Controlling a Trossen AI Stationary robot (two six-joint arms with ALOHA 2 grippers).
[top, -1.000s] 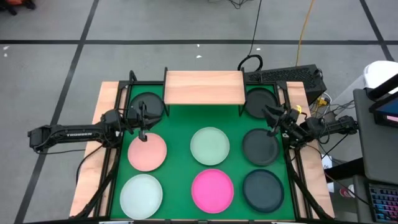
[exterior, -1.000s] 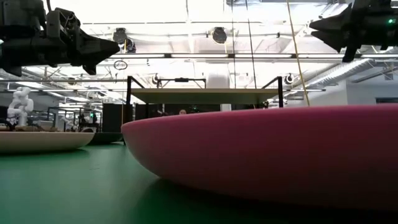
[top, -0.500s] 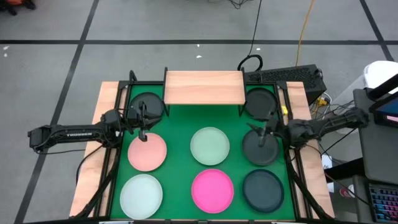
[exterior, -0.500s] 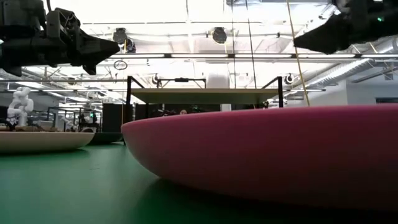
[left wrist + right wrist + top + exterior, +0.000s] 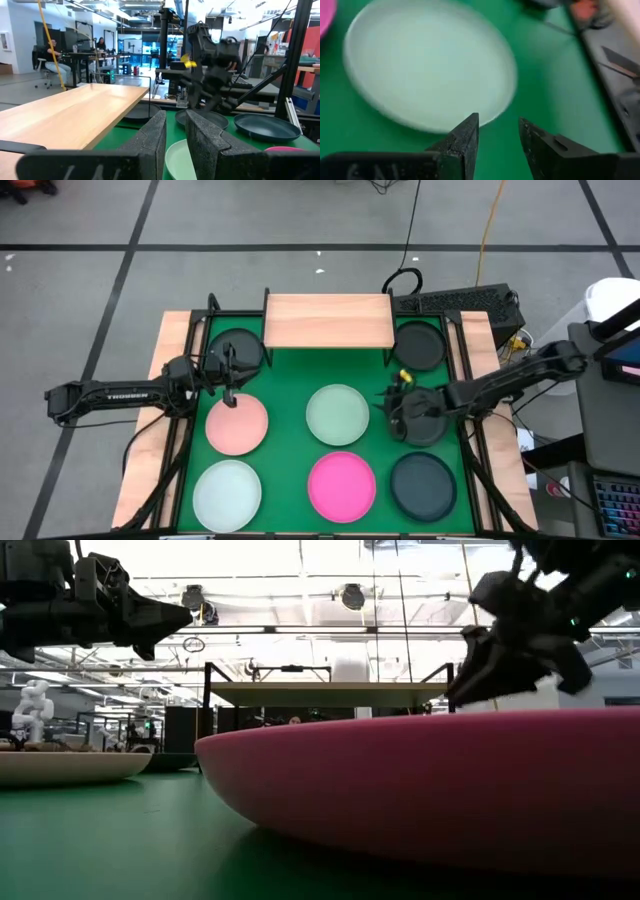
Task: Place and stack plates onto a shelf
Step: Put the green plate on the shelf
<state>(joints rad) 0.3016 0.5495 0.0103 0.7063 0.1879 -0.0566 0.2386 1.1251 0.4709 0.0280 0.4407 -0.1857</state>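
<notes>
Several plates lie flat on the green mat (image 5: 290, 380): pale pink (image 5: 237, 424), mint green (image 5: 337, 414), whitish (image 5: 227, 492), magenta (image 5: 341, 485) and dark grey ones (image 5: 425, 425) (image 5: 422, 485) (image 5: 420, 345) (image 5: 245, 345). The light-wood shelf (image 5: 328, 320) stands at the far edge. My right gripper (image 5: 388, 406) hangs open, tipped downward, above the strip of mat between the mint green plate (image 5: 427, 70) and a dark grey plate. My left gripper (image 5: 230, 387) hovers open above the pale pink plate's far edge, with nothing between its fingers (image 5: 175, 117).
Black frame rails (image 5: 462, 350) run along both sides of the mat. The shelf's thin black legs (image 5: 207, 700) stand on the mat's far part. Bare mat lies in front of the shelf. A keyboard (image 5: 455, 302) and cables lie at the far right.
My right gripper has swung from the table's right edge toward the middle, over a dark grey plate, sinking a good way. It has tipped from about level to pointing downward and has rolled. Its fingers stay open. No plate has moved.
</notes>
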